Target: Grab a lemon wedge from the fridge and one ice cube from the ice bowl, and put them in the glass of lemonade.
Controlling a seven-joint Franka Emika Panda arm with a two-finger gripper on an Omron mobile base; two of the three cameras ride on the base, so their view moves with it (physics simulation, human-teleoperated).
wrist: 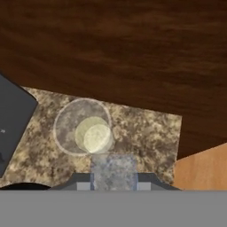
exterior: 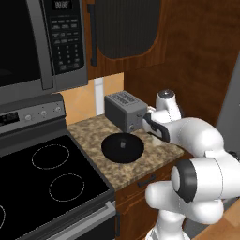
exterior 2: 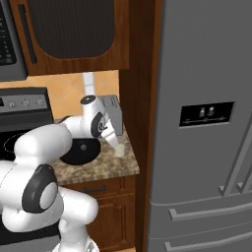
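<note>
Hovering over the glass of lemonade (wrist: 84,128) on the counter (wrist: 146,133). Gripper (wrist: 113,177) pinching the ice cube (wrist: 113,170). Ice bowl (exterior: 123,147) nearby.

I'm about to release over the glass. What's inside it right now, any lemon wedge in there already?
The glass of lemonade shows pale yellowish liquid, no bright yellow wedge visible. The ice cube between the gripper fingers is beside its near rim.
</note>
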